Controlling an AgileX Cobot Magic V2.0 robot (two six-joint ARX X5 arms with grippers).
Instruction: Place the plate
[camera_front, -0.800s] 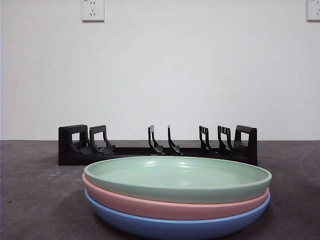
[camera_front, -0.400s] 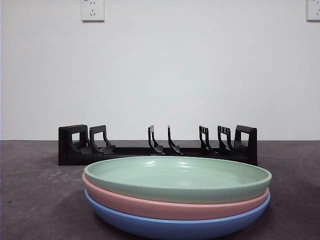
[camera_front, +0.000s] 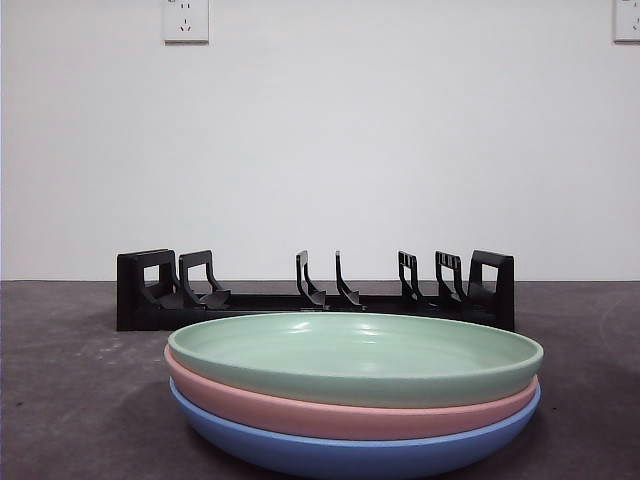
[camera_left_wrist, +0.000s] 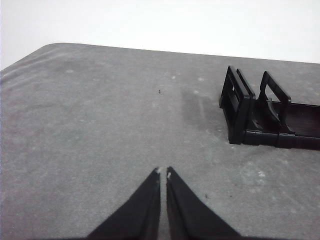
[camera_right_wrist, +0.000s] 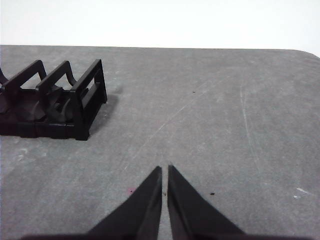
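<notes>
Three plates lie stacked at the front of the table: a green plate (camera_front: 355, 355) on top, a pink plate (camera_front: 350, 412) under it and a blue plate (camera_front: 350, 452) at the bottom. Behind them stands a black slotted rack (camera_front: 315, 292), empty. My left gripper (camera_left_wrist: 163, 173) is shut and holds nothing, hovering over bare table off one end of the rack (camera_left_wrist: 265, 117). My right gripper (camera_right_wrist: 165, 170) is shut and empty too, off the rack's other end (camera_right_wrist: 55, 102). Neither gripper shows in the front view.
A grey table top (camera_front: 70, 400) runs back to a white wall with two sockets (camera_front: 186, 20). The table's far edges show in both wrist views.
</notes>
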